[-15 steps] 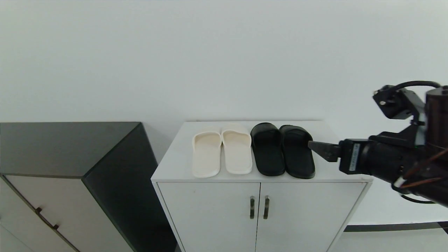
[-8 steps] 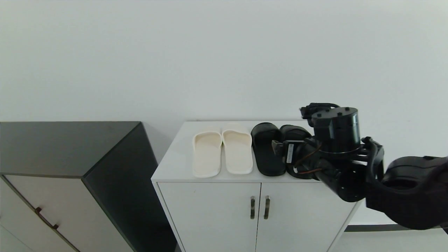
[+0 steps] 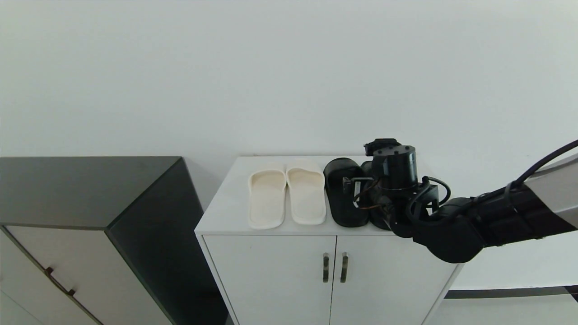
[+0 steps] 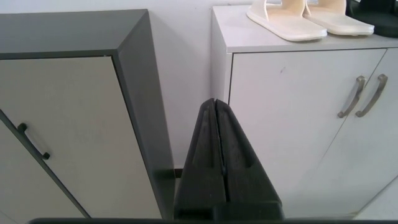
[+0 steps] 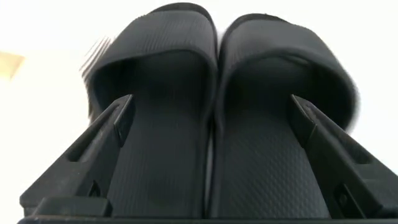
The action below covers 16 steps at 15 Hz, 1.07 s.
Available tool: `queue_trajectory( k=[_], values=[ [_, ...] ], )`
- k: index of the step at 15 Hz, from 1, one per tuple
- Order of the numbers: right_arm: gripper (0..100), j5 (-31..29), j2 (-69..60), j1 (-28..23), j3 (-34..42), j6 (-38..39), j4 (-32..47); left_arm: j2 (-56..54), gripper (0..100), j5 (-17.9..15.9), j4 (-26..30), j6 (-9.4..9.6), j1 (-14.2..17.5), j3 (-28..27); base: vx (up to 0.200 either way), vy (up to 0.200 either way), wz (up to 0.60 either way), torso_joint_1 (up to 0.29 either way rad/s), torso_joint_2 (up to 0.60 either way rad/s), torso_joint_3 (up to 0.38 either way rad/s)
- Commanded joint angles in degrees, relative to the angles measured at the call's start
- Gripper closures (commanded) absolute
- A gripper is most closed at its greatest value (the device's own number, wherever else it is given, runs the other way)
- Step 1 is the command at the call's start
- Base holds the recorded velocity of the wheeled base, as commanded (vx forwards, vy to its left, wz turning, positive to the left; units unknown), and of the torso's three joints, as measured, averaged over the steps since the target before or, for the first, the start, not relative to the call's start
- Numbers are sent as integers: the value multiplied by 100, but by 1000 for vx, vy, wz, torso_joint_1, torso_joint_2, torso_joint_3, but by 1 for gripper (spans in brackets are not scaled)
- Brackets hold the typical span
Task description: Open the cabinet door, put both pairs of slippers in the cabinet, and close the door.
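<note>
Now right gripper (image 5: pixel 211 102) spread wide, straddling black slippers (image 5: pixel 155 81) on cabinet (image 3: pixel 221 216) top, right of white pair (image 3: pixel 286 194); doors (image 3: pixel 271 275) shut. It should drop fingers (image 5: pixel 93 146) outside both soles, squeeze evenly. Left gripper (image 4: pixel 214 109) clenched empty, low left.

The right arm (image 3: pixel 469 228) is showing fat, shiny black parts, a round black drum (image 3: pixel 397 168) and black cables (image 3: pixel 430 192) looping beside it. Farther back its shell (image 3: pixel 557 180) is turning pale grey. The left gripper (image 4: pixel 214 107) and the right gripper (image 5: pixel 211 102) are both showing flat, bumpy black fingers (image 5: pixel 93 158).
</note>
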Motion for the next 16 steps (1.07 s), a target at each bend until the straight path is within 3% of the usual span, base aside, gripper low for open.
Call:
queue_trajectory(
  k=[1,11,12,16],
  values=[
    [0,28,351,-53,-247,-12,17,-1,100,4,0,-1,1,0,0,0,0,0,0,0],
    [0,143,940,-369,-1038,-240,8,-1,100,-5,0,-9,1,0,0,0,0,0,0,0],
    [100,143,975,-405,-1082,-240,17,-1,100,-5,0,-9,1,0,0,0,0,0,0,0],
    [100,134,1002,-431,-1144,-293,8,-1,100,-5,0,-9,1,0,0,0,0,0,0,0]
  ],
)
